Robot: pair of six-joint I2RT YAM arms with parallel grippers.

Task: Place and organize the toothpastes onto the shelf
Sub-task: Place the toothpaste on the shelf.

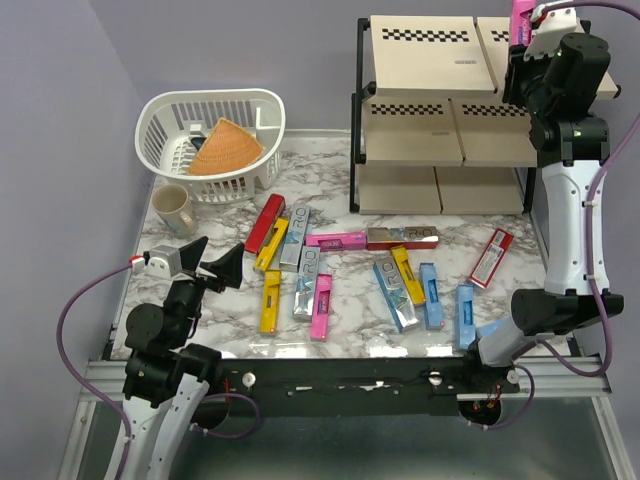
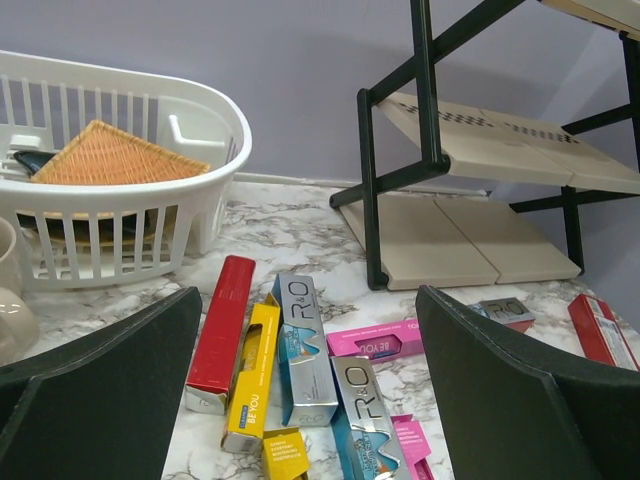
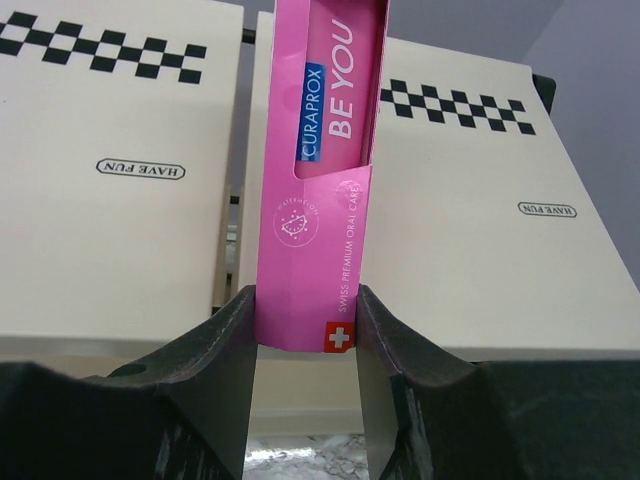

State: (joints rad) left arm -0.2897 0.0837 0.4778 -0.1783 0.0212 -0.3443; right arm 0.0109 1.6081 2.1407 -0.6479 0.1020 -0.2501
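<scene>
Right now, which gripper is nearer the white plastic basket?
Left. The left gripper sits open near the white plastic basket; the right gripper is at the black-framed shelf top, holding a pink toothpaste carton.

Glossy marbled table [image 1: 355,305], plastic basket [image 1: 210,97], metal-framed shelf [image 1: 420,60].

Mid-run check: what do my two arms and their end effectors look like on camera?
The left arm and right arm share black joints, white links and looping purple cables. The left end effector and right end effector each have two broad matte-black fingers.
</scene>
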